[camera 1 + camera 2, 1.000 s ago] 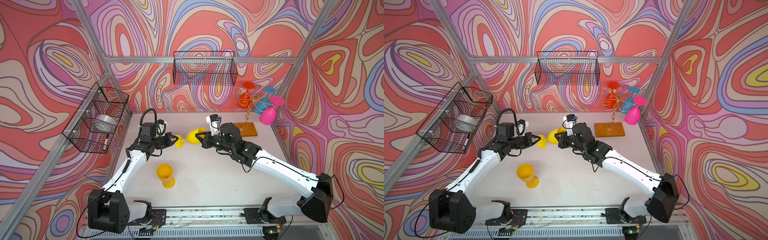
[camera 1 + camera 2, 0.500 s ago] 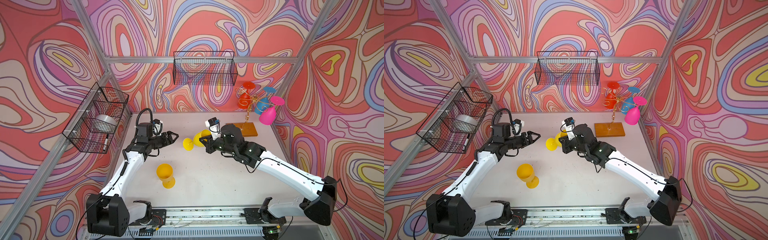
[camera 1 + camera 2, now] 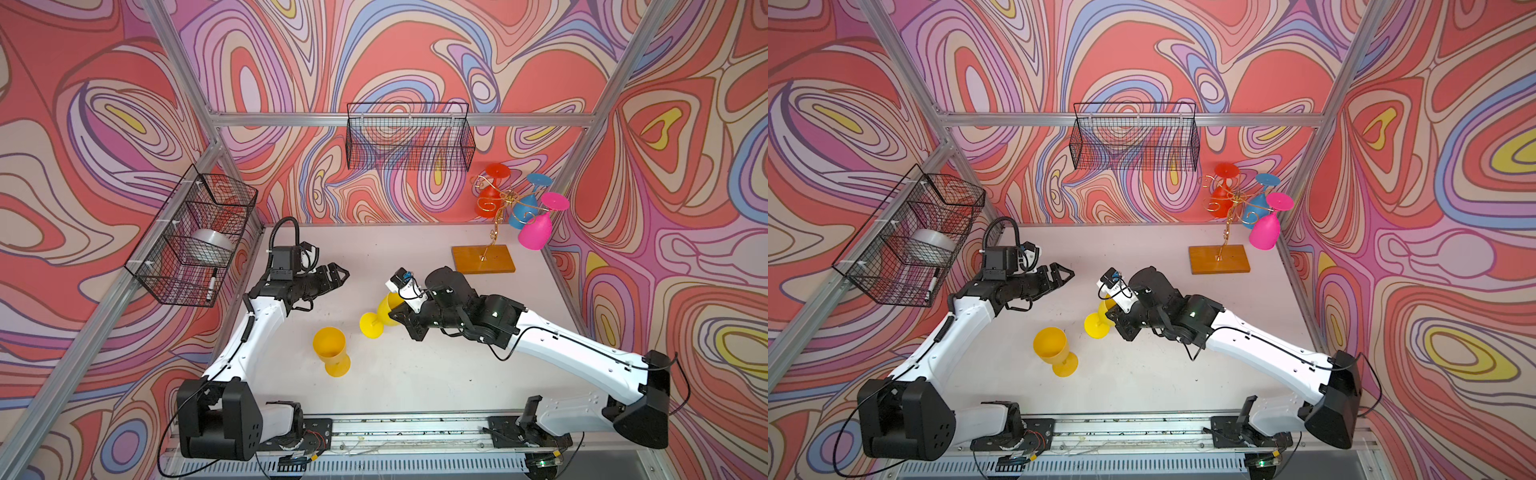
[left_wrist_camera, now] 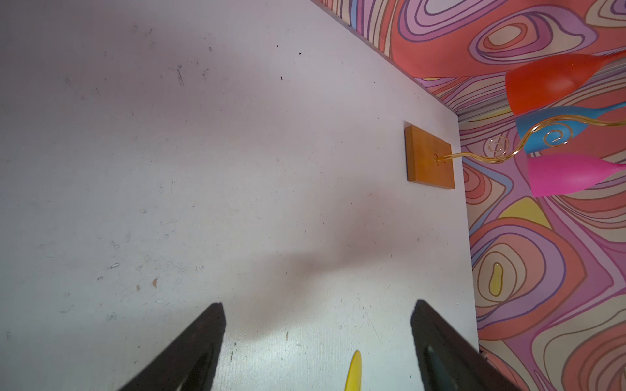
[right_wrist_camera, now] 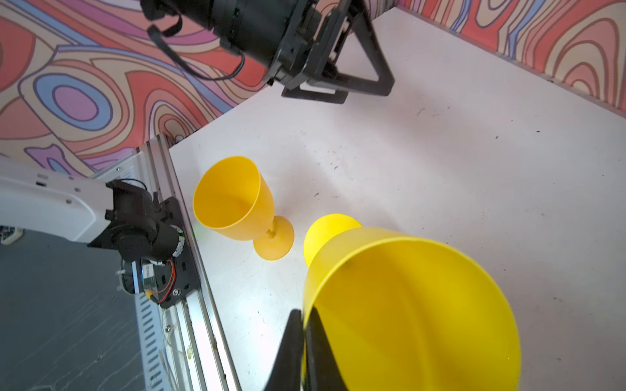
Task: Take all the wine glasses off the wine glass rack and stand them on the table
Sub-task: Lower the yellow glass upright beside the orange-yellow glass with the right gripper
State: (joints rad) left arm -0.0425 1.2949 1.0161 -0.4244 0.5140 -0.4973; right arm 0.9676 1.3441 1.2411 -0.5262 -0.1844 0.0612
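a yellow sliver [image 4: 353, 370], perhaps a glass, is cut off at the edge.

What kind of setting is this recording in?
Probably a robot test cell: an aluminium frame, walls papered in swirling patterns, and a left arm and right arm mounted on a rail at the table edge.

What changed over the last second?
The left tool opened, releasing the foot of the held yellow glass, and barely shifted. The right tool, shut on that glass's rim, carried it toward the front, close to the standing yellow glass. Unchanged: the standing yellow glass and the wine glass rack.
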